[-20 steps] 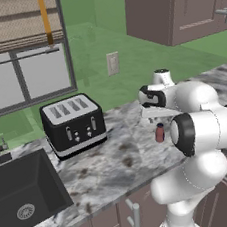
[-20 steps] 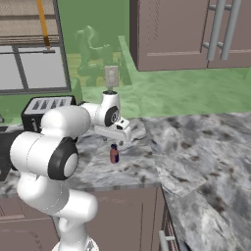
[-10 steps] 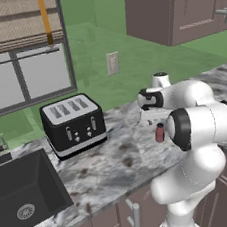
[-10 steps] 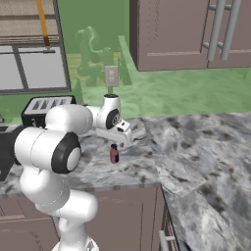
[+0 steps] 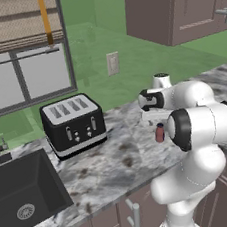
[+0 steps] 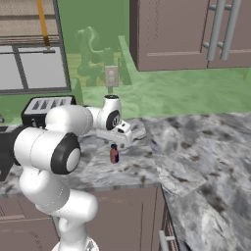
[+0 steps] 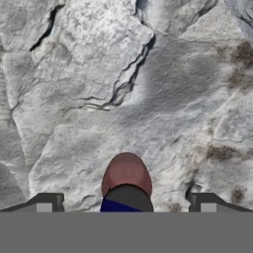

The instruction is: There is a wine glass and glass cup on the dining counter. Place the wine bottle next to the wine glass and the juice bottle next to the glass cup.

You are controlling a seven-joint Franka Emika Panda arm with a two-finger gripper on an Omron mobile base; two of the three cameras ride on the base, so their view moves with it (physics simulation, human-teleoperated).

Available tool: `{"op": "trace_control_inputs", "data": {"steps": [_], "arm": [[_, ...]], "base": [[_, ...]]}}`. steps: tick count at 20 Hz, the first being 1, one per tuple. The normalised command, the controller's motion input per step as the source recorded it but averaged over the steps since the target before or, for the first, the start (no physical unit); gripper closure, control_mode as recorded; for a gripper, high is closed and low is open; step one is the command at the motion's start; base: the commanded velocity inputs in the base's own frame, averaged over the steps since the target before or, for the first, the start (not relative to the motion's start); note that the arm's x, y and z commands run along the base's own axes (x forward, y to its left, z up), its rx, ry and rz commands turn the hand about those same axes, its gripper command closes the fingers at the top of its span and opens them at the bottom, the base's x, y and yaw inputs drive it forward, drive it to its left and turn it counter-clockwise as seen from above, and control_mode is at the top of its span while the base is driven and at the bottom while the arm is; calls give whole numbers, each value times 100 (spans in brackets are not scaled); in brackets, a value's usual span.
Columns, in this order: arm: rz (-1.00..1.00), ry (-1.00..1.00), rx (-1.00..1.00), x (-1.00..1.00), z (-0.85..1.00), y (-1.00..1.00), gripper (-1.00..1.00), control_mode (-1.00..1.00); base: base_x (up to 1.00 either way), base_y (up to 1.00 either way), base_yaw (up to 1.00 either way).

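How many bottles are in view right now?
1: the juice bottle stands on the marbled worktop right of the toaster, under the open gripper. Others may be out of frame.

The worktop (image 5: 106, 161) is showing polished grey-and-white marbled stone with brown flecks. The toaster (image 5: 74, 124) is looking glossy black with metallic trim. The juice bottle (image 7: 126, 180) is appearing smooth, reddish plastic, its cap matt dark blue.

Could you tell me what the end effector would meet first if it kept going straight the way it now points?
Most likely the juice bottle: the open end effector points down with the bottle's cap between its fingertips. Below that lies the marbled worktop. How far above the cap it is remains unclear.
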Motion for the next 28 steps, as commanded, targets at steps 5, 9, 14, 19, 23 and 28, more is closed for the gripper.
{"op": "trace_control_inputs", "data": {"steps": [5,9,14,19,23,28], "arm": [[0,0,0,-2,-10,-4,-100,-100],[0,0,0,0,-15,0,-100,-100],[0,-1,0,0,-9,0,-100,-100],[0,-1,0,2,-5,0,-100,-100],[0,0,0,0,-2,0,-100,-100],[0,0,0,-3,-2,0,-100,-100]], "base": [[0,0,0],[0,0,0],[0,0,0],[0,0,0],[0,0,0],[0,0,0]]}}
